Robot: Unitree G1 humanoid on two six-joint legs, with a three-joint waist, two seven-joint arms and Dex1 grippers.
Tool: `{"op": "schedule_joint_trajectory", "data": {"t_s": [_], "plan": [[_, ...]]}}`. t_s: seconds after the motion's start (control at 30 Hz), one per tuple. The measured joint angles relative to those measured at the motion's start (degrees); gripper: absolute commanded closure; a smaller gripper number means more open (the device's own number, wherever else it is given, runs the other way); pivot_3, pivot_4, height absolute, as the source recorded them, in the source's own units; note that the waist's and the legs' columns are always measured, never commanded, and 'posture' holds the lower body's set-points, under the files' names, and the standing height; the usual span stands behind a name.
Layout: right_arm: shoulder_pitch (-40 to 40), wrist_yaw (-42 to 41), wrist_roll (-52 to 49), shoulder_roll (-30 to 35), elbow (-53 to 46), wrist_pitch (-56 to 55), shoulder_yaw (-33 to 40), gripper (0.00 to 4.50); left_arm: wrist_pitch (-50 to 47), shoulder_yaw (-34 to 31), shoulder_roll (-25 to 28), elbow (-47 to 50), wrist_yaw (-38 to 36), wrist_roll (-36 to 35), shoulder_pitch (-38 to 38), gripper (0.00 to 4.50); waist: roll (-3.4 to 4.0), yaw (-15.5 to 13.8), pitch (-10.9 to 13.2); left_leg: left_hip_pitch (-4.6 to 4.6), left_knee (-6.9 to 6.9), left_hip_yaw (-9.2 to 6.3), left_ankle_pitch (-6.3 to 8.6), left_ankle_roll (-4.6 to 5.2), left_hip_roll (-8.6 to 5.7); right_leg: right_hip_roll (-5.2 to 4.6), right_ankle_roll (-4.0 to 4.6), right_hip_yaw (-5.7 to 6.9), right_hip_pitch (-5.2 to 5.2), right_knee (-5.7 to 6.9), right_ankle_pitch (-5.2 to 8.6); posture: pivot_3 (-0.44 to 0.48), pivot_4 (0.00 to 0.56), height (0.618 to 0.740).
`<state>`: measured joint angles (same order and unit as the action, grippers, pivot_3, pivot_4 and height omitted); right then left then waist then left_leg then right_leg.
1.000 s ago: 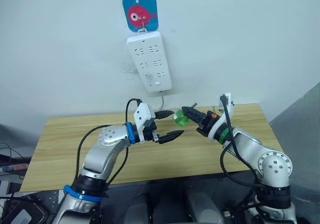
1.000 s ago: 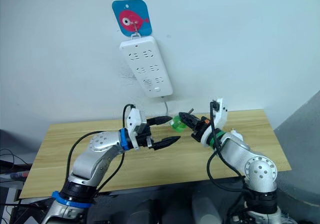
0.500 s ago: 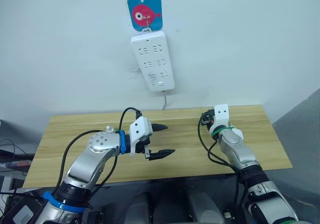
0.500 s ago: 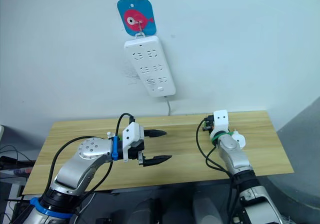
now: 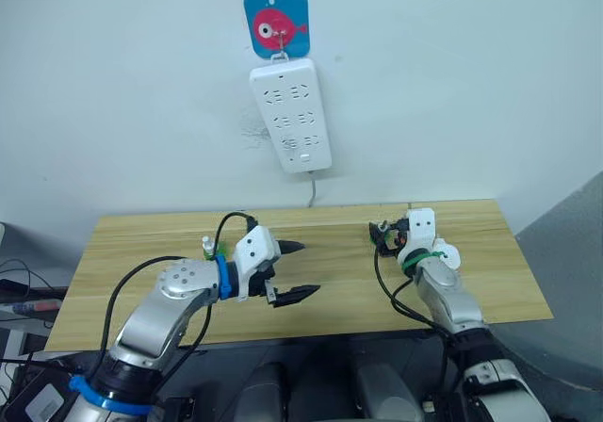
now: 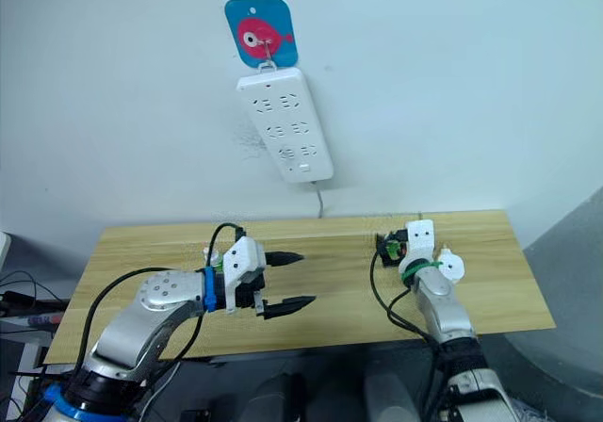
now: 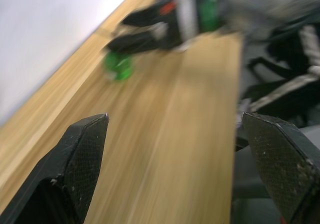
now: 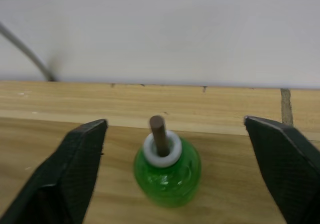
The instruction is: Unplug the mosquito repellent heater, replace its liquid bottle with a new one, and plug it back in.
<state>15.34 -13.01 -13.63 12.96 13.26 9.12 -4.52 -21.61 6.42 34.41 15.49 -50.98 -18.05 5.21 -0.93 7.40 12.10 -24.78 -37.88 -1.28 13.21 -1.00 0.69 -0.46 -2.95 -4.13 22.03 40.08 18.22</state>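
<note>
Black left tool [image 5: 306, 268]: fingers spread wide, holding nothing, hovering over the bench's front half.
Wood bench [image 5: 339, 295]: bare boards under the left tool.
Right tool [image 8: 175, 124]: fingers wide apart, gripping nothing; the green bottle sits in the gap, clear of both fingers.
Green bottle [image 8: 167, 176]: upright on the bench near the wall edge, white collar and brown wick on top.
Change: a second ago both tools met in the air around this bottle. Now it stands on the bench, the right tool has let go, and the left has pulled back toward the robot.
Meaning: probably one bottle parked mid-swap. Old or new, cannot tell.
Heater: cannot tell where it lies.
Power strip [image 5: 290, 116]: hangs on the wall under a fish plaque [image 5: 277, 24], every socket free, so the heater is unplugged and re-plugging is not yet done.
</note>
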Motion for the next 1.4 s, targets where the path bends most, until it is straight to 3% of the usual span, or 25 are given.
{"op": "schedule_joint_trajectory", "data": {"t_s": [0.13,0.33,0.67,0.97,1.17,1.4], "plan": [[-3.6,-10.5,-1.5,9.4,-18.9,9.3,-3.7,0.05,0.3,-6.6,-3.7,-0.7,8.9,0.7,-7.5,0.00,-0.01,-0.3,0.0,0.01,-0.07,0.01,0.00,0.00,-0.03,-0.11,0.00,0.06,-0.05,-0.06,0.00,-0.102,0.203,0.740],[-2.8,-25.9,-3.5,21.4,-33.7,17.0,-10.1,0.05,2.2,-14.3,-9.0,-4.8,18.3,1.2,-15.0,0.00,-0.08,-1.2,0.0,0.21,-0.09,-0.01,0.00,0.00,-0.08,-0.24,0.02,0.16,-0.29,-0.14,-0.01,-0.083,0.203,0.740],[3.6,-36.4,-7.7,24.4,-39.2,24.0,-11.0,0.05,8.3,-18.0,-9.9,-18.7,23.8,4.7,-12.7,0.00,-0.26,-3.0,0.1,0.20,-0.07,-0.01,0.00,-0.01,-0.14,-0.41,0.13,0.39,-0.32,-0.27,-0.07,-0.082,0.211,0.740],[3.5,-40.1,-7.3,28.0,-39.8,23.8,-11.0,0.05,8.0,-21.7,-9.9,-13.0,24.0,3.0,-23.2,0.00,-0.33,-2.8,0.1,0.19,0.05,-0.02,0.03,-0.01,-0.08,-0.65,0.30,0.77,-0.30,-0.45,-0.12,-0.050,0.211,0.740],[4.3,-41.6,-7.3,29.1,-39.0,23.8,-10.2,0.05,9.6,-22.3,-9.6,-15.4,23.6,2.9,-18.3,0.00,-0.35,-4.4,0.2,0.19,-0.04,-0.01,0.00,-0.02,-0.06,-0.72,0.42,0.90,-0.43,-0.67,-0.17,-0.049,0.222,0.740],[4.7,-42.1,-7.4,30.0,-40.0,25.0,-10.1,0.05,15.4,-19.5,-7.1,-30.1,21.4,6.6,-5.9,0.00,-0.33,-4.6,0.2,0.09,0.05,-0.10,0.08,0.06,-0.05,-0.93,0.56,1.55,-0.54,-1.06,-0.28,-0.081,0.241,0.740]]}}
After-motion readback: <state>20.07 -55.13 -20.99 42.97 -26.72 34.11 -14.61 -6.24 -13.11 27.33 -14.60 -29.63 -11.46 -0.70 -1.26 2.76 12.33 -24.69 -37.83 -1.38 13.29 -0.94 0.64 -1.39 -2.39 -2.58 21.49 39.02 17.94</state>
